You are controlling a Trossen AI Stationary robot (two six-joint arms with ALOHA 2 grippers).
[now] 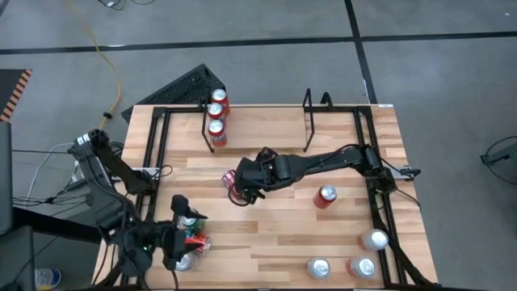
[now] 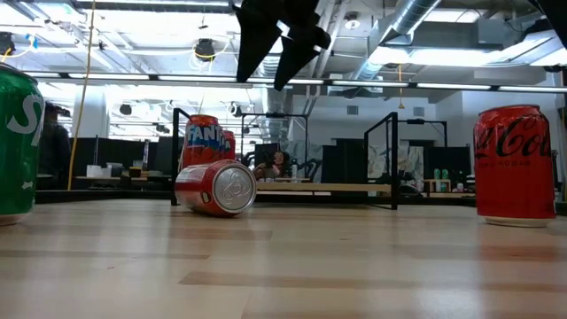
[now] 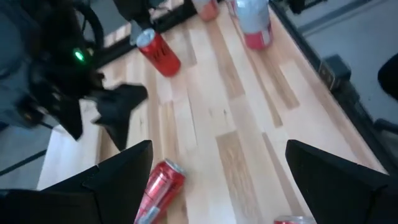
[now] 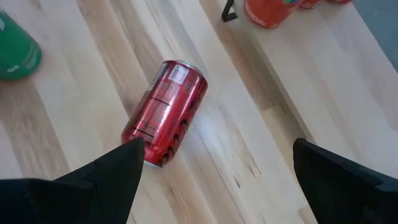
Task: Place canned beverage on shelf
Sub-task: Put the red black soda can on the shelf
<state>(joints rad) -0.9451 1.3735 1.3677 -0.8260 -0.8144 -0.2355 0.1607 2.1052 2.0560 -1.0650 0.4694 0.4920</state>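
1. Seen from high up, the right gripper [image 1: 239,191] hangs over a red can on its side [image 1: 231,181] near the middle of the wooden desk [image 1: 275,234]. Its jaws are wide open and hold nothing. The shelf [image 1: 258,121] sits at the far edge of the desk, and three red cans [image 1: 216,118] stand in a row at its left end. One more red can [image 1: 326,196] stands alone to the right of the gripper. Three silver-topped cans [image 1: 355,259] stand near the right front corner. The left gripper [image 1: 184,234] moves at the left front corner over a few cans [image 1: 192,242], jaws open and empty.

2. From desk height, the fallen can [image 2: 215,188] lies with its round end facing us. An orange Fanta can [image 2: 201,142] stands behind it. A green can [image 2: 18,146] is close on the left and a Coca-Cola can [image 2: 516,164] stands on the right. The right gripper's dark fingers [image 2: 275,35] hang above the fallen can, not touching it.

3. From the left wrist, the open jaws frame the fallen can [image 3: 158,186].

4. From the right wrist, the fallen can [image 4: 165,112] lies just past the wide open jaws, apart from them.
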